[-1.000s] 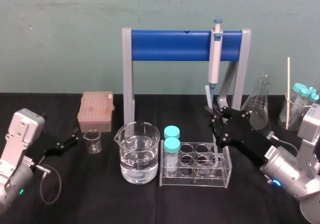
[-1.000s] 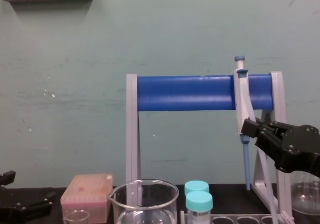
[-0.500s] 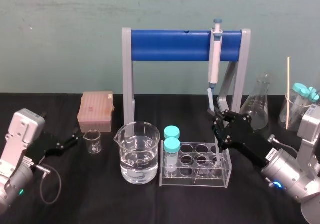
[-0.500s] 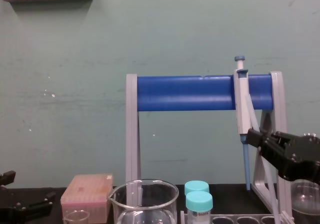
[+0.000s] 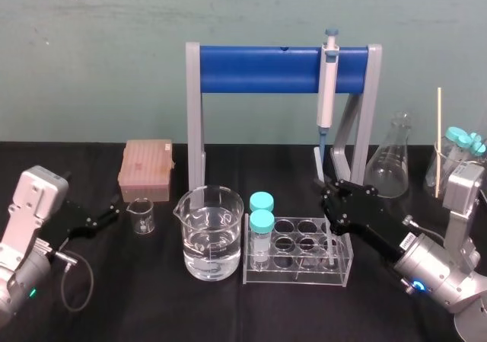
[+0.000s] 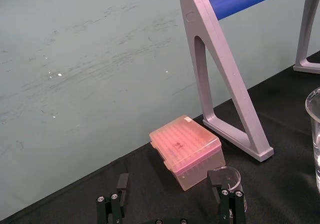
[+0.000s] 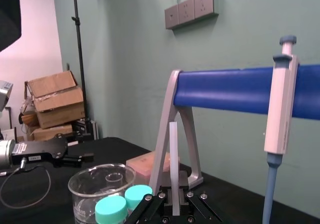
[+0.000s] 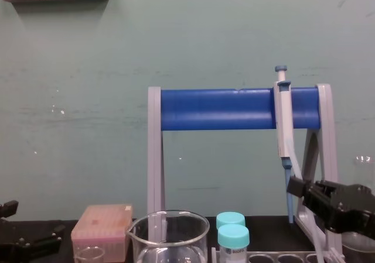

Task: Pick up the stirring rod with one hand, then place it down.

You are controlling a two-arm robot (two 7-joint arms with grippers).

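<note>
One thin whitish translucent stirring rod [image 7: 173, 149], held upright
Black right gripper's [image 7: 173, 198] fingers pinch it, long axis vertical; left gripper [image 6: 170, 210] wide, idle.

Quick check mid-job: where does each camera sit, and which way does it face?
Head: high, looking down on the table; left claw parked left, right claw at the tube rack.
Chest: low, facing the blue stand; right claw lower right.
Left wrist: facing the pink box; own open fingers.
Right wrist: looking across the gripped stirring rod.
Head and chest share the pipette.
</note>
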